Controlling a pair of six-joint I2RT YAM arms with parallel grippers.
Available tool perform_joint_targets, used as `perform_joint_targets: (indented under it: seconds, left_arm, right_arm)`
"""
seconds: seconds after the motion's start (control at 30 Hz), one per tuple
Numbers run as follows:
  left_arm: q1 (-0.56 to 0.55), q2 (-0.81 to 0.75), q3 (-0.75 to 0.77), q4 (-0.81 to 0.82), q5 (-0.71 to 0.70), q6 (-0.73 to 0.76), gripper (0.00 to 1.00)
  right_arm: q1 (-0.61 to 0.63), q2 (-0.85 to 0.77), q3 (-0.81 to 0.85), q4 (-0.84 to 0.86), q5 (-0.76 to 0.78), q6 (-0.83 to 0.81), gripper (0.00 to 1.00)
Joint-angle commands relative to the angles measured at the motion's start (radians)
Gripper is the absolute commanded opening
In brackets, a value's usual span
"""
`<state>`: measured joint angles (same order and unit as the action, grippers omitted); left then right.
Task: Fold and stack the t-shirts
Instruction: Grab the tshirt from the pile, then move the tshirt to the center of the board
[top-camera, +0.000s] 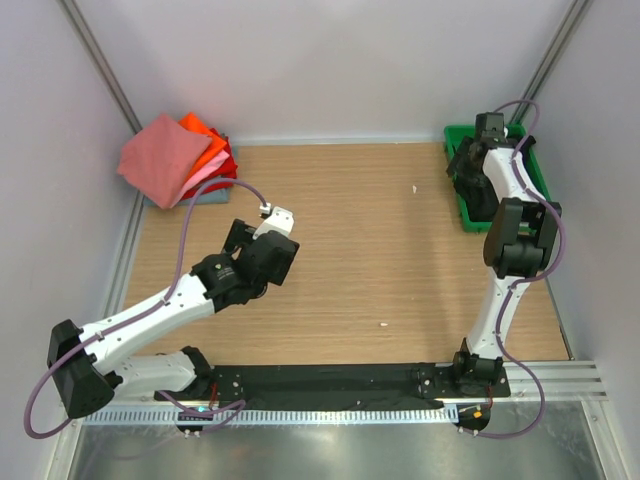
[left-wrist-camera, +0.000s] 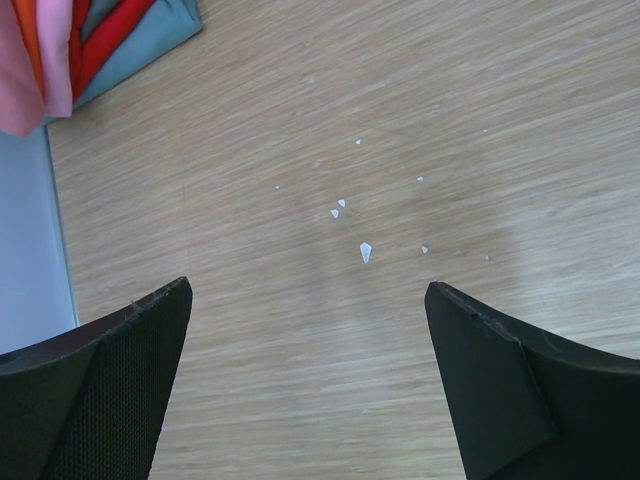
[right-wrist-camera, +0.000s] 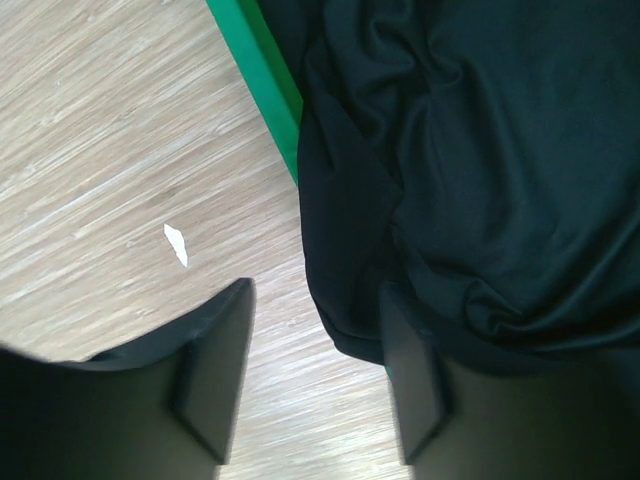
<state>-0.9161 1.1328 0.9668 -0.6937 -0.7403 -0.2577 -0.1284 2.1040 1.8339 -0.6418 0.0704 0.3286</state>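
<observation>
A stack of folded t-shirts lies at the back left corner, with a salmon-pink one (top-camera: 160, 158) on top and orange and red ones (top-camera: 215, 150) under it. Its edge shows in the left wrist view (left-wrist-camera: 60, 40). A black t-shirt (right-wrist-camera: 470, 150) lies bunched in the green tray (top-camera: 530, 165) and hangs over its rim (right-wrist-camera: 255, 50). My right gripper (right-wrist-camera: 315, 370) is open at the shirt's hanging edge, with its right finger (right-wrist-camera: 410, 370) against the cloth; in the top view it is over the tray (top-camera: 470, 165). My left gripper (left-wrist-camera: 308, 380) is open and empty over bare table (top-camera: 250, 235).
A blue-grey cloth (left-wrist-camera: 150, 45) lies under the stack. Small white scraps (left-wrist-camera: 365, 250) dot the wooden table, one near the tray (right-wrist-camera: 176, 245). Walls close in the back and both sides. A dark strip (top-camera: 330, 385) runs along the near edge between the arm bases.
</observation>
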Motion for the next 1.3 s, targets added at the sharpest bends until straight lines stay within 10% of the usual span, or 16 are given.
perform_joint_targets:
  seconds: [0.0, 0.5, 0.73, 1.0, 1.17, 1.2, 1.27]
  left_arm:
    - [-0.003, -0.001, 0.049, 0.008, -0.007, -0.005, 1.0]
    - [-0.003, 0.001, 0.047, 0.005, -0.01, -0.003, 1.0]
    - [-0.001, 0.001, 0.046, 0.0, -0.054, -0.003, 1.0]
    - [0.091, 0.013, 0.076, -0.058, -0.09, -0.057, 0.99]
    - [0.148, -0.01, 0.073, -0.066, -0.123, -0.075, 1.0]
    - [0.157, -0.018, 0.073, -0.066, -0.126, -0.078, 1.0]
    - [0.166, -0.025, 0.069, -0.064, -0.136, -0.08, 1.0]
  right_arm:
    - [-0.007, -0.001, -0.004, 0.044, -0.014, 0.003, 0.56]
    - [-0.017, 0.017, -0.022, 0.031, -0.015, -0.019, 0.03]
    - [-0.008, -0.036, 0.094, -0.042, 0.06, -0.017, 0.01]
    - [0.334, -0.205, 0.438, -0.32, 0.063, -0.102, 0.02]
    - [0.578, -0.361, 0.213, -0.314, 0.033, -0.063, 0.01]
    - [0.616, -0.383, 0.1, -0.296, 0.013, -0.056, 0.1]
    - [0.627, -0.439, -0.011, -0.25, 0.014, -0.011, 0.59]
